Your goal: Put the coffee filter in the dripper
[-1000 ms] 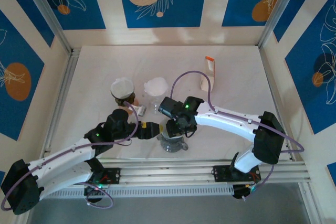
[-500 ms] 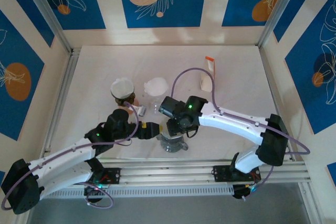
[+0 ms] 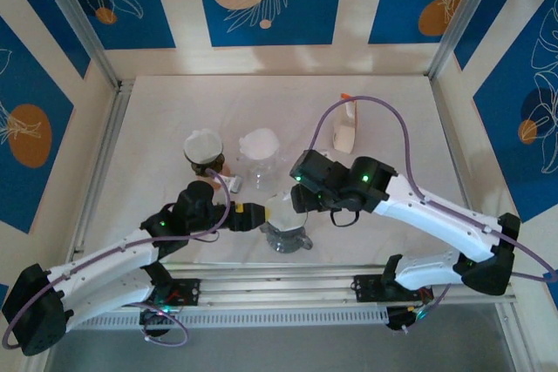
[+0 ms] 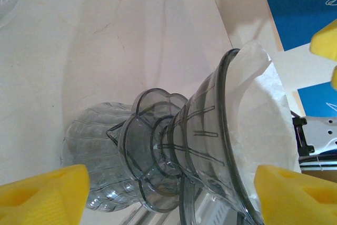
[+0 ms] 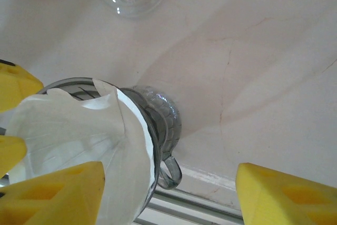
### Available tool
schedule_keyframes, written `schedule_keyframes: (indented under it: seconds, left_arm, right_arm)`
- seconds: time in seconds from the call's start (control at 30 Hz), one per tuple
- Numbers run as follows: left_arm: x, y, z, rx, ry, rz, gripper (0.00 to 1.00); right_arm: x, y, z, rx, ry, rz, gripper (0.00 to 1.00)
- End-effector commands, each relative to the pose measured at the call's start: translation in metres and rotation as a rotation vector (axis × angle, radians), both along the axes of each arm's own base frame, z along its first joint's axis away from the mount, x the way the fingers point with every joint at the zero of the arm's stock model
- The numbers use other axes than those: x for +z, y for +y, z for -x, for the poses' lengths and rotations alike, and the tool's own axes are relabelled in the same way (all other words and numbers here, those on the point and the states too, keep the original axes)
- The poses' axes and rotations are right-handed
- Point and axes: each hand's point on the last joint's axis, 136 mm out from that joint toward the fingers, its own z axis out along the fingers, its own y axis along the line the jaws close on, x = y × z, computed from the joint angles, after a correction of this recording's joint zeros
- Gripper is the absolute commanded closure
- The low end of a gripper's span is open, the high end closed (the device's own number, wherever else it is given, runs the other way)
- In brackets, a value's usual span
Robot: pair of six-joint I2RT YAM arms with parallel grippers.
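Both pairs of jaws stand apart, empty: the left gripper (image 4: 168, 193) flanks the dripper cone from nine o'clock, and the right gripper (image 5: 166, 191) hovers at two o'clock. The white paper filter (image 5: 79, 130) sits in the smoky plastic cone dripper (image 4: 210, 130), one edge proud of the rim. A brushing finger could drag it out.

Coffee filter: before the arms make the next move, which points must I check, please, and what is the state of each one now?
1. Coffee filter lies inside the dripper: ok.
2. Filter pressed fully against the cone: cannot tell; the paper is wrinkled.
3. Dripper stands on the glass server: ok.
4. Right end effector open, free of the paper: ok.
5. Left end effector open, one finger on each side of the dripper: ok.
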Motion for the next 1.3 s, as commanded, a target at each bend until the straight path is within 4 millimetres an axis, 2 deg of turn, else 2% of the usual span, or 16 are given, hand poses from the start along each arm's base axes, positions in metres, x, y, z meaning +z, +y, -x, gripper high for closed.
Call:
schedule_keyframes:
  seconds: [0.0, 0.2, 0.5, 0.87, 1.03, 1.17, 1.27]
  left_arm:
    - [0.011, -0.004, 0.0, -0.007, -0.027, 0.027, 0.14]
    - [0.014, -0.002, -0.001, 0.006, -0.036, 0.031, 0.1]
    - [0.032, 0.004, -0.002, 0.026, -0.08, 0.043, 0.0]
    - [0.051, 0.017, -0.006, 0.069, -0.15, 0.009, 0.01]
    - [0.071, 0.043, -0.014, 0.168, -0.231, -0.044, 0.12]
    - [0.082, 0.071, -0.023, 0.264, -0.263, -0.113, 0.28]
    - [0.087, 0.1, -0.033, 0.38, -0.27, -0.168, 0.43]
  right_arm:
    - [0.004, -0.008, -0.004, -0.043, -0.04, -0.018, 0.33]
    - [0.006, -0.013, -0.003, -0.058, -0.05, -0.031, 0.33]
    - [0.011, -0.016, -0.005, -0.069, -0.075, -0.051, 0.33]
    - [0.02, -0.02, -0.007, -0.081, -0.13, -0.108, 0.33]
    - [0.017, -0.021, -0.007, -0.081, -0.134, -0.112, 0.33]
    - [0.012, -0.017, -0.008, -0.07, -0.137, -0.116, 0.33]
    - [0.011, -0.015, -0.009, -0.062, -0.147, -0.123, 0.33]
